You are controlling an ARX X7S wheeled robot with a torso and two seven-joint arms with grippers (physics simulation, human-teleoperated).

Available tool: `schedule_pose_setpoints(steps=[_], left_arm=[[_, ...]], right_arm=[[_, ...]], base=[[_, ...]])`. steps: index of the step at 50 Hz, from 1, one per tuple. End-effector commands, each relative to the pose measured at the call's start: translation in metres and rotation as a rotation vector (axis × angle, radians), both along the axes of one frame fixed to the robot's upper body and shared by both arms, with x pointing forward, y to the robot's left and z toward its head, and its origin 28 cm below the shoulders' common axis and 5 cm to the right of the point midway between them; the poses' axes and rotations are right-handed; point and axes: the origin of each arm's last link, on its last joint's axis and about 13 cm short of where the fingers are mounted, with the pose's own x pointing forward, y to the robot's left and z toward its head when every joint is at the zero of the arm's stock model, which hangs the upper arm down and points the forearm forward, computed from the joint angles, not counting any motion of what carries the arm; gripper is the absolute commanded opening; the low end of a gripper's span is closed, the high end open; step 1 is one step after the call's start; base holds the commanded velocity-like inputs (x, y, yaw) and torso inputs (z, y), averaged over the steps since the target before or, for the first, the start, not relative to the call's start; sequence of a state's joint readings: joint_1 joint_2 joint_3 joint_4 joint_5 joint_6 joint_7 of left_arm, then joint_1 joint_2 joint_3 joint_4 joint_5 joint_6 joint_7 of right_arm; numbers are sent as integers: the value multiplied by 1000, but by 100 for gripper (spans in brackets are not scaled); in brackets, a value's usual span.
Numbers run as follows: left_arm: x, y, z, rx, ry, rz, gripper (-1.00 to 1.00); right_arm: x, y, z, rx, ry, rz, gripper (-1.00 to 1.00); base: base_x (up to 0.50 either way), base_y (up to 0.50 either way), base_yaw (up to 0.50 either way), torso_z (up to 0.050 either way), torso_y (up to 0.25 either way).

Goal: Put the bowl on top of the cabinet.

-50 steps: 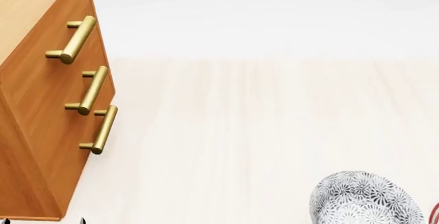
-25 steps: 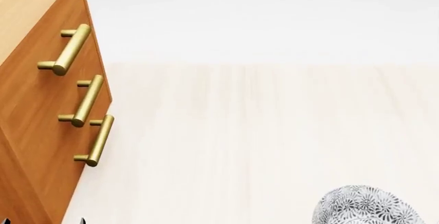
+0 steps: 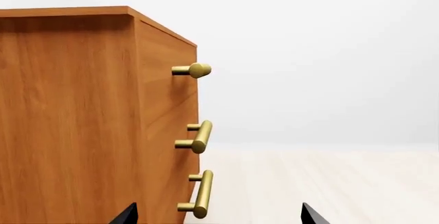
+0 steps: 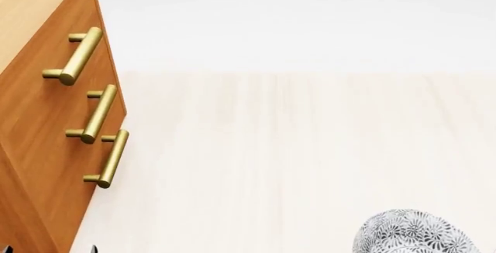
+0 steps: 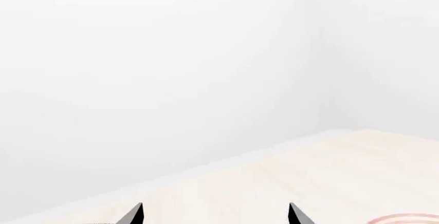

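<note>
Both hands are empty and spread wide, with only their dark fingertips visible. Left hand points at the cabinet, its tips poking into the lower edge of the left wrist view with a broad gap between them and nothing in it. From there the cabinet shows a plain orange-brown side panel and, on the adjoining front, three brass bar handles stacked one above another.

From the head camera, the cabinet stands at the left, its lighter wood top bare in the part that shows. A wide stretch of pale wood floor lies to its right, meeting a plain white wall behind.

Farther right, near the lower right corner of the head view, the patterned bowl sits on the floor, well apart from the cabinet and untouched, so the pickup has not begun.

Right hand faces white wall and floor, fingertips equally far apart and holding nothing. A red-ringed plate edge peeks in nearby.
</note>
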State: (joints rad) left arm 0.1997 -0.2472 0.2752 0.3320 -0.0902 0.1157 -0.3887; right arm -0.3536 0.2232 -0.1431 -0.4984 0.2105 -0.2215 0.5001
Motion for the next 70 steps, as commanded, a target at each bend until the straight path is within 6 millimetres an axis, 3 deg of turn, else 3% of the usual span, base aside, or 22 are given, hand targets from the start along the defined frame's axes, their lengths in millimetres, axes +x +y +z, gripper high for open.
schedule_pose_setpoints(steps=[1,11,25,41,70], left_arm=[[2,0,-1,-1,5,-1,100],[1,0,-1,0,7,-1,100],[0,0,-1,0,4,2,100],[0,1,-1,-2,2,4,100],[0,0,0,-3,5,5,100]], right_arm=[[-4,-12,5,144,-38,-13,100],[-1,-24,6,313,-15,-54,100],[-4,-27,6,383,-18,-59,100],[-9,-38,5,557,-35,-222,100],[-13,-46,3,710,86,-198,100]], base=[[0,0,0,0,0],[0,0,0,0,0],[0,0,0,0,0],[0,0,0,0,0],[0,0,0,0,0]])
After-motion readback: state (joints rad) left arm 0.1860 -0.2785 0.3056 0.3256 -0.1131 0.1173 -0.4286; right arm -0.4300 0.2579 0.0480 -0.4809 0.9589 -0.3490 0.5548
